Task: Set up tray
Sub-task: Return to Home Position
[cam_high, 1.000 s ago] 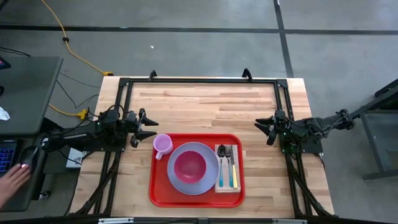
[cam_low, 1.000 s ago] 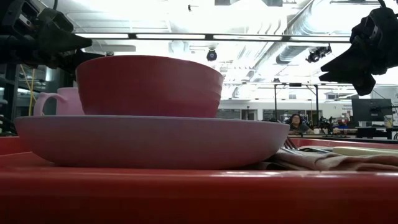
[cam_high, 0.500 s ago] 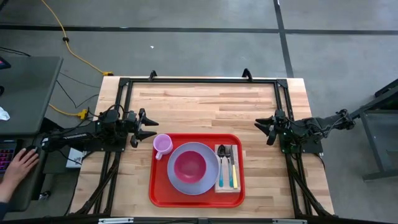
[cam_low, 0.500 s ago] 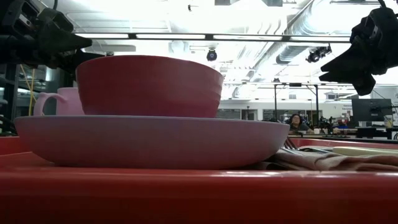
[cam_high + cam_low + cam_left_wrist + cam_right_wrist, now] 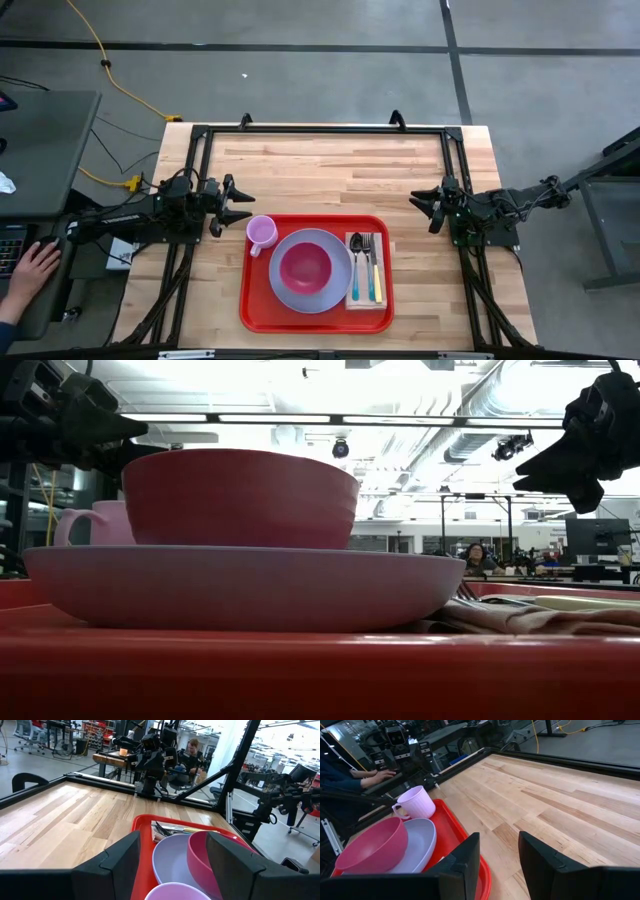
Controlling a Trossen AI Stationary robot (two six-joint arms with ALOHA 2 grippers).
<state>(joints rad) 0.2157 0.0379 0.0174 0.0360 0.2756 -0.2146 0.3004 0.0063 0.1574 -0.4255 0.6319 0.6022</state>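
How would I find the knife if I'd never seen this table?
Look for the big red tray on the wooden table. On its right side, beside the plate, a tan napkin holds three pieces of cutlery side by side. The knife is the rightmost, next to the fork and spoon, and the only yellow one.

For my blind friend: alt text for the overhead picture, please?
A red tray on a wooden table holds a pink bowl on a lavender plate, a cup, and cutlery on a napkin. The left end effector and right end effector wait open at either side.
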